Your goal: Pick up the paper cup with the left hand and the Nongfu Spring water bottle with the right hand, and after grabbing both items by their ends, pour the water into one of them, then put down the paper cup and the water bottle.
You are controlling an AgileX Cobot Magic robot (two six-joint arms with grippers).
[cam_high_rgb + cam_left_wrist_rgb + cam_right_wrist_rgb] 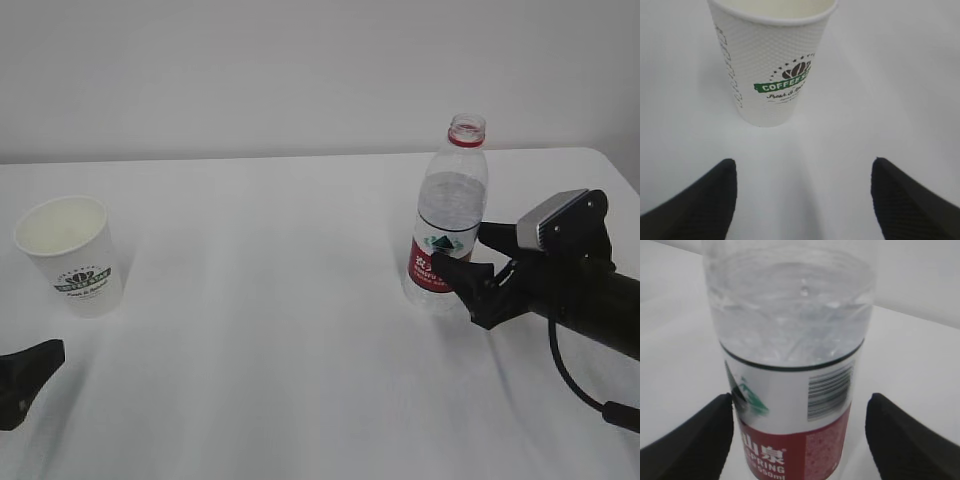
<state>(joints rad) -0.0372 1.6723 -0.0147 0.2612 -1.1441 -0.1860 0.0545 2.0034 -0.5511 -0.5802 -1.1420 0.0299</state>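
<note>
Step in hand, by the look of it: closing in for the two grasps. Right black two-finger claw (478, 260) spread wide and empty, straddling the lower labelled part of the tall clear plastic Nongfu Spring water bottle with the red label (448, 215), one finger to each side in the right wrist view, left finger close against the label edge, right finger clearly apart. Best done by centring on the bottle before closing, squeezing gently on the soft plastic wall, keeping the bottle upright since no cap shows on the red-ringed neck. Left black claw (802, 200) also spread wide and empty, short of the small white dimpled paper cup with the dark green coffee logo (771, 60), cup ahead and slightly left of centre between the fingers. Worth advancing level along the white worktop (270, 320) until the cup sits between the fingers, then closing lightly to avoid crushing the paper wall. Bottle standing at right, clear water (790, 305) visible above the label. Cup standing well apart at left, cream interior seemingly empty
</note>
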